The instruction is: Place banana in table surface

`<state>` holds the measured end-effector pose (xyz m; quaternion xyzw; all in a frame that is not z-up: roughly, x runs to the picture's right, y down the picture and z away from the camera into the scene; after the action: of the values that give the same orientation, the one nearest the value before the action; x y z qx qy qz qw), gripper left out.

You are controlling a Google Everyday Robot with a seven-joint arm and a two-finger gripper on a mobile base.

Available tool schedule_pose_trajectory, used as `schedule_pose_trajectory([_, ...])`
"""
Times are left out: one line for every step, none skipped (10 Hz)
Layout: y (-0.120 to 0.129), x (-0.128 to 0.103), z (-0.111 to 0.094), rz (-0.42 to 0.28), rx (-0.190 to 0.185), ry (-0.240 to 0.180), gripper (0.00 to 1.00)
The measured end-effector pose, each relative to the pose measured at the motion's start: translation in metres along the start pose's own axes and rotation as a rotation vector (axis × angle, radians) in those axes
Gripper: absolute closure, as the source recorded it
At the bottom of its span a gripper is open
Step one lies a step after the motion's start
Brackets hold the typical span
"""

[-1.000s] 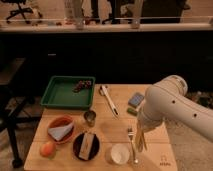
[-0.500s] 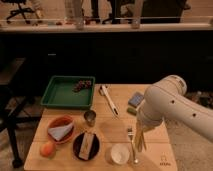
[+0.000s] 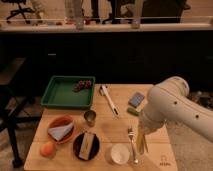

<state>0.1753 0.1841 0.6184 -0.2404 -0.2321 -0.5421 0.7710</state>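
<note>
Your gripper (image 3: 143,131) is clamped on the banana (image 3: 144,145), low over the counter (image 3: 118,126) beside the fork (image 3: 131,141); banana tip down, likely for release.

No legible text or labels.

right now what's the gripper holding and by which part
The banana, pinched at its upper end by the gripper under the arm, hanging over the table.
</note>
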Motion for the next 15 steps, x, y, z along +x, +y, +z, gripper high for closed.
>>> schedule_pose_trajectory([0.01,-0.009,0.001,0.007,0.002,-0.014,1.0])
schedule_pose_trajectory([0.018,-0.016,0.002,0.013,0.001,-0.029,1.0])
schedule_pose_trajectory([0.021,-0.017,0.004,0.016,0.001,-0.037,1.0])
schedule_pose_trajectory([0.026,-0.015,0.01,0.019,-0.011,-0.048,1.0])
schedule_pose_trajectory([0.03,-0.012,0.016,0.022,-0.024,-0.058,1.0])
schedule_pose_trajectory([0.033,-0.008,0.021,0.024,-0.031,-0.067,1.0])
schedule_pose_trajectory([0.037,-0.003,0.026,0.023,-0.036,-0.077,1.0])
schedule_pose_trajectory([0.044,0.003,0.031,0.025,-0.034,-0.085,1.0])
schedule_pose_trajectory([0.05,0.01,0.034,0.024,-0.027,-0.089,1.0])
schedule_pose_trajectory([0.055,0.014,0.036,0.024,-0.024,-0.085,1.0])
schedule_pose_trajectory([0.058,0.02,0.038,0.018,-0.021,-0.065,1.0])
schedule_pose_trajectory([0.064,0.026,0.042,0.016,-0.019,-0.046,1.0])
schedule_pose_trajectory([0.068,0.031,0.043,0.017,-0.012,-0.028,1.0])
schedule_pose_trajectory([0.075,0.037,0.047,0.023,-0.005,-0.009,1.0])
schedule_pose_trajectory([0.082,0.042,0.051,0.034,-0.003,-0.001,1.0])
